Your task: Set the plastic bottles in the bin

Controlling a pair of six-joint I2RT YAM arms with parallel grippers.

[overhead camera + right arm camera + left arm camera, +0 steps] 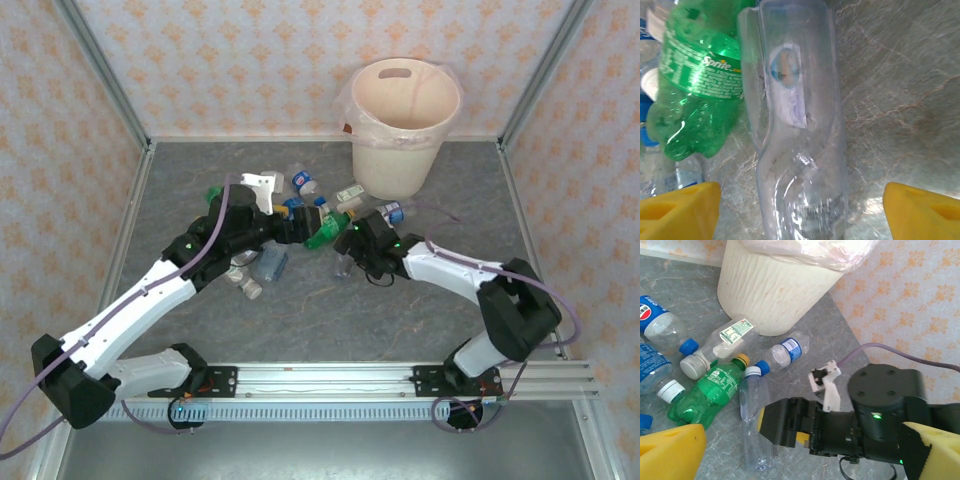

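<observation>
The cream-white bin (405, 125) with its clear liner stands at the back right, its ribbed wall (770, 290) close in the left wrist view. Several plastic bottles lie in front of it. A crushed clear bottle (800, 125) lies lengthwise between the yellow fingertips (682, 210) of my right gripper (802, 212), which is open with a gap on each side. A green Sprite bottle (695, 85) touches that bottle's left side. My left gripper (300, 225) hovers open over the pile, holding nothing. Its view shows the green bottle (707, 392) and the clear blue-capped bottle (752, 415).
More bottles lie around: a Pepsi one (662, 322), a labelled clear one (720, 345), a small blue-labelled one (787, 351). Others (268, 262) rest by the left arm. The two arms are close together mid-table. Patterned walls and metal posts enclose the grey tabletop (330, 320).
</observation>
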